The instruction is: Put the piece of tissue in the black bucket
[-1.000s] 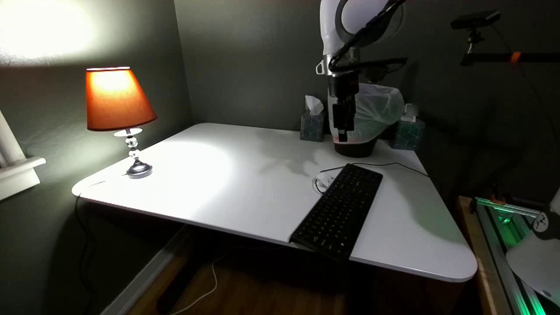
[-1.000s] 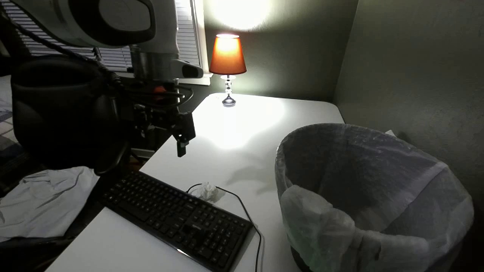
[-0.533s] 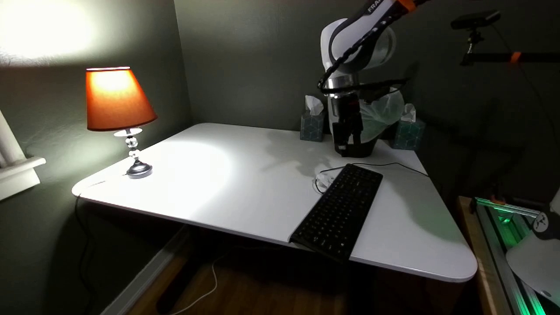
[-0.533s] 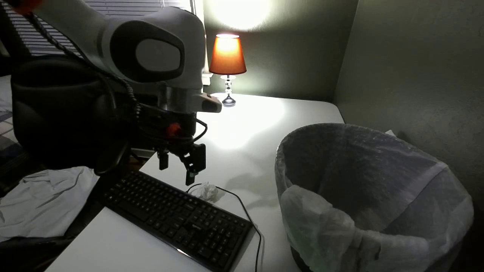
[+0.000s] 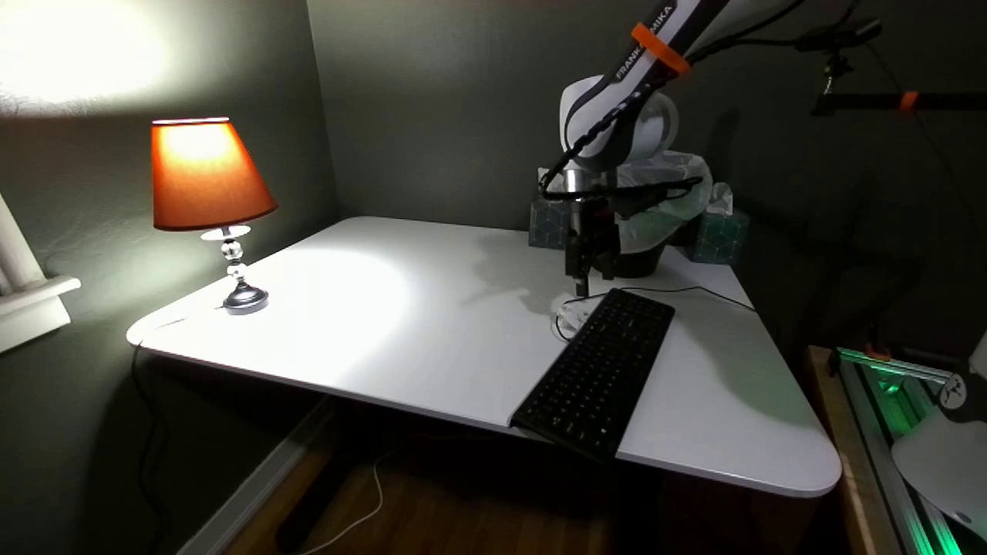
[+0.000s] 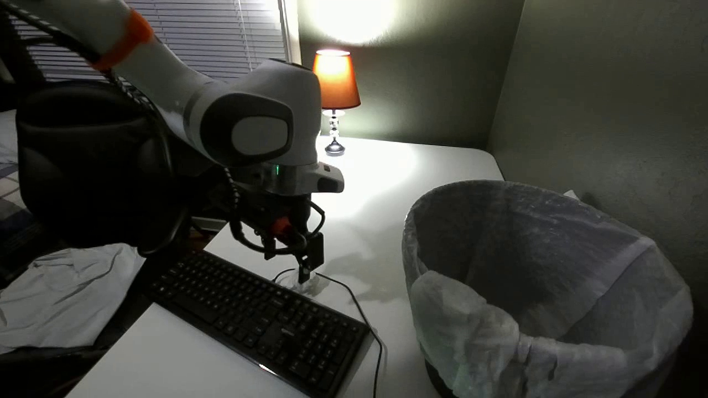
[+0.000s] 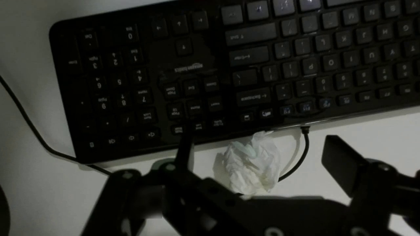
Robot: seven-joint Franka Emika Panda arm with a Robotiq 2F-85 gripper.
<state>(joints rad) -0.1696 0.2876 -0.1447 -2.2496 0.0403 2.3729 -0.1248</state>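
Note:
The tissue is a crumpled white wad on the white table beside the keyboard's back edge. It shows in the wrist view [image 7: 252, 164] and in both exterior views [image 5: 572, 316] [image 6: 316, 284]. My gripper [image 7: 262, 154] is open, its fingers wide apart on either side of the tissue in the wrist view, with nothing held. In both exterior views [image 5: 592, 279] [image 6: 287, 264] it hangs above the tissue, fingers down, and partly covers it in one of them. The black bucket [image 5: 640, 264], lined with a whitish bag, stands at the table's back; its open top shows in an exterior view [image 6: 470, 320].
A black keyboard [image 7: 157, 72] lies next to the tissue, its cable [image 7: 305, 154] curving beside the tissue. Patterned tissue boxes [image 5: 547, 223] [image 5: 721, 235] flank the bucket. A lit orange lamp [image 5: 204, 177] stands at the table's far end. A black chair [image 6: 94, 166] is beside the table.
The arm has come down and the open gripper has moved lower, from well above the table to close over the tissue. The tissue, keyboard and bucket have not moved.

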